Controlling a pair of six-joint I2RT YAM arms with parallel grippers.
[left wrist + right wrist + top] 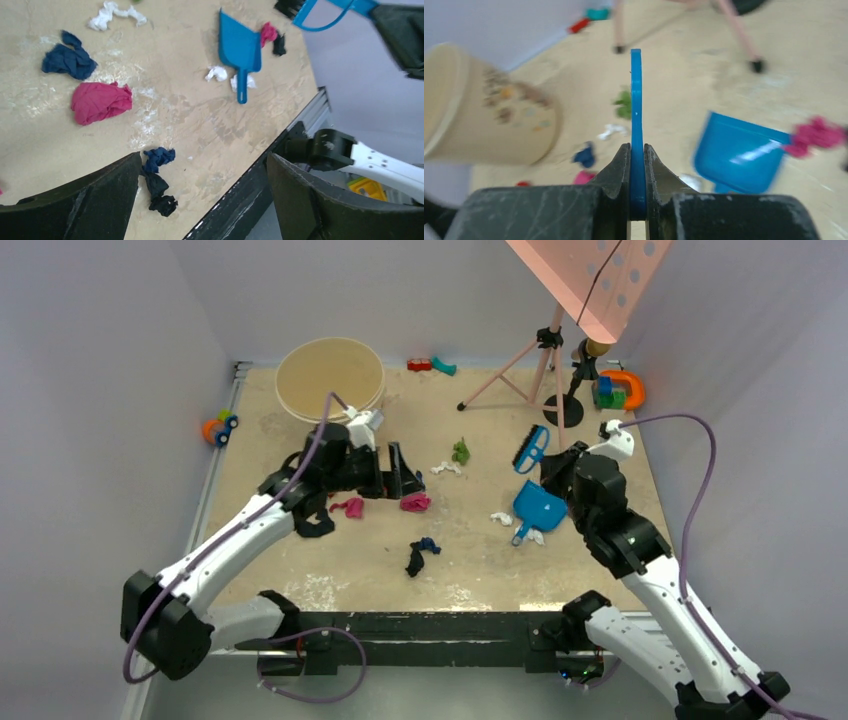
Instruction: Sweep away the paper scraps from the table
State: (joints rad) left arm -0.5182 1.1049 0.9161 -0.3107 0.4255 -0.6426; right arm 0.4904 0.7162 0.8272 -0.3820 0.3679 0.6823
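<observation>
The paper scraps lie spread over the beige table [470, 575]: a pink wad [350, 507], a magenta wad [415, 502], a dark blue and black wad [420, 555], a green one [461, 451] and white ones [446, 468] [501, 518]. My left gripper [400, 478] is open and empty well above the magenta wad [100, 102]; in its wrist view the gripper [202, 200] frames the blue and black wad [157, 180]. My right gripper [558, 466] is shut on the blue hand brush [530, 450], its handle [637, 115] clamped in the gripper [637, 165]. A blue dustpan [538, 510] lies below it.
A round beige bin [330, 378] stands at the back left. A pink tripod stand [545, 370] and plastic toys [620, 390] are at the back right. A toy car [220, 427] sits on the left rail. A magenta wad [816, 135] lies beside the dustpan [739, 155].
</observation>
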